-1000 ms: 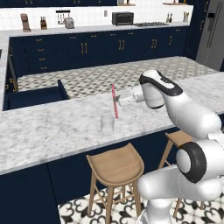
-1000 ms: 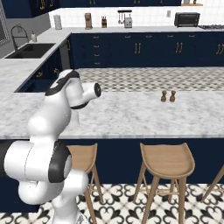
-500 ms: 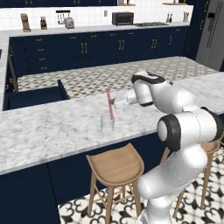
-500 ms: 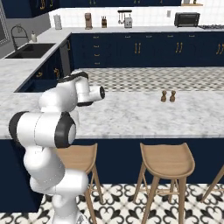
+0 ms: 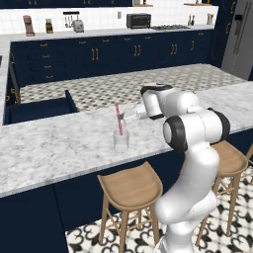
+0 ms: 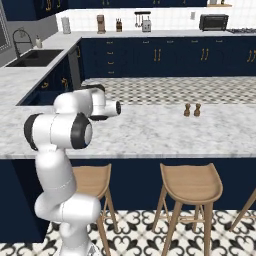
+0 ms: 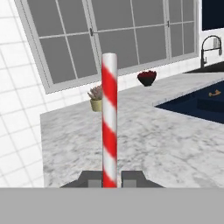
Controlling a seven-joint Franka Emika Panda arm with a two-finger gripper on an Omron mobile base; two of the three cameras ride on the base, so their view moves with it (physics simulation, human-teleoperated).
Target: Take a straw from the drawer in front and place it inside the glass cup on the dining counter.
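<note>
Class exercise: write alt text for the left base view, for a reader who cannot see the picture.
A white robot arm's gripper holds a red straw upright, its lower end inside a clear glass cup on the marble dining counter. An open navy drawer lies beyond the counter, and two wooden stools stand in front of it.

Red straw [image 5: 118,118] tilted over glass cup [image 5: 121,140]

Smooth red-and-white striped straw [image 7: 109,118], clear glossy glass cup [image 5: 121,140], polished white-grey veined marble dining counter [image 5: 59,148], 2 matt light wooden stools [image 6: 192,184], glossy white plastic-looking arm [image 5: 190,128].
</note>
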